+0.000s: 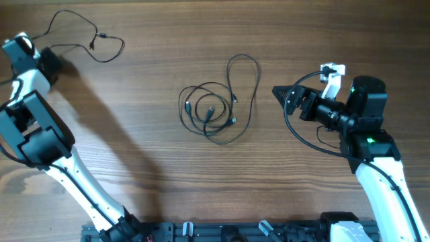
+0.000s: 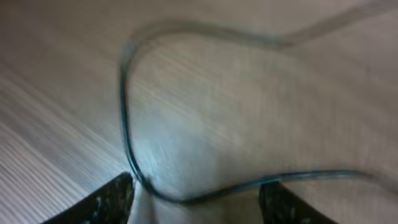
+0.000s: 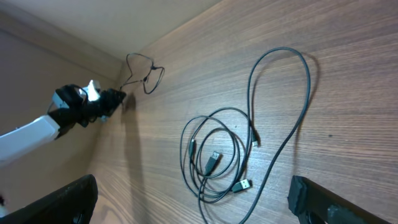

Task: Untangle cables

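At the far left of the bench (image 1: 201,185), the left tool (image 2: 196,190) stands partly spread. One thin cable (image 2: 122,93) loops between its fingers, a detail its own blurred wrist view shows most closely. The tangled cables (image 1: 209,111) lie mid-bench, their silvery plugs (image 3: 244,185) clearest in the right wrist view, and the right tool (image 3: 193,208) gapes wide to their right, holding nothing.

Tangled cables (image 1: 209,111) central on the table (image 1: 148,175); single cable (image 1: 99,35) far-left behind; right claw (image 1: 289,97) to their right.
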You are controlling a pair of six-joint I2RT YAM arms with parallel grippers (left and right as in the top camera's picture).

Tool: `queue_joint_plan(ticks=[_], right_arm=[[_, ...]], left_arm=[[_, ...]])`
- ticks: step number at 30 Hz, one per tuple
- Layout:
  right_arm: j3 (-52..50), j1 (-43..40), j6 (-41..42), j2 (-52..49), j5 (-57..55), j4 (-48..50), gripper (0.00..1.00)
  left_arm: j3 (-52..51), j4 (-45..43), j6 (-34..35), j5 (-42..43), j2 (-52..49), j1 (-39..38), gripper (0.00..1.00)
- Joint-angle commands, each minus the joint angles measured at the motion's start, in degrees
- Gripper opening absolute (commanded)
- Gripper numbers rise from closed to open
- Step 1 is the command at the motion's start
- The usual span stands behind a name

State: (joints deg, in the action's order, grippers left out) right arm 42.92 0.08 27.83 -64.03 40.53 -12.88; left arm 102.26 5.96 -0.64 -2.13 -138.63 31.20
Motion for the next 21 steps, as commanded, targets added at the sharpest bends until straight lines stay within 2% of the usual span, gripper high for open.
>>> queue_joint_plan(ticks=[1,3,4,5,6,7,10,11,13,15,17,21], right_arm=[[1.2,0.3,0.7,-0.3,1.5,0.1,1.0],[1.2,0.3,0.7,-0.3,1.4,0.4,1.0],[1.2,0.3,0.7,-0.3,1.2,0.4,1.0],[1.2,0.3,0.7,-0.3,1.0,0.4,0.99],[1.2,0.3,0.6,-0.3,1.0,0.4,1.0],[1.2,0.3,0.7,-0.3,0.1,0.4,1.0],[1.2,0.3,0.6,-0.3,-1.7,0.4,0.99],[1.2,0.3,0.6,-0.3,-2.4,0.4,1.0],[1.2,0.3,0.3,-0.3,-3.6,0.4,1.0],[1.2,0.3,-2.7,-0.3,-3.7,0.2,1.0],[1.2,0.3,-3.6,-0.3,-6.4,-0.5,1.0],[1.2,0.3,-3.8,-0.3,-10.6,-0.7,1.0]], left_arm=[[13.4,5.2,-2.3,-2.6,-0.4,0.4,0.66],[20.2,10.2,-1.8,2.0,-0.4,0.4,0.64],[23.3,12.9,0.0,4.9,-0.4,0.4,0.68],[25.7,15.1,3.0,7.4,-0.4,0.4,0.78],[27.4,17.5,6.4,10.3,-0.4,0.2,0.93],[28.3,20.1,9.5,14.0,-0.1,-0.1,1.0],[28.4,29.6,14.8,30.4,0.6,-1.5,1.0],[28.4,33.4,14.8,37.7,0.6,-2.3,1.0],[28.2,40.8,13.1,44.5,0.6,-3.9,1.0],[28.2,51.1,7.1,45.1,0.6,-7.5,1.0],[28.2,60.4,0.7,42.1,0.6,-12.0,1.0],[27.7,72.1,-0.6,29.7,0.2,-20.8,0.99]])
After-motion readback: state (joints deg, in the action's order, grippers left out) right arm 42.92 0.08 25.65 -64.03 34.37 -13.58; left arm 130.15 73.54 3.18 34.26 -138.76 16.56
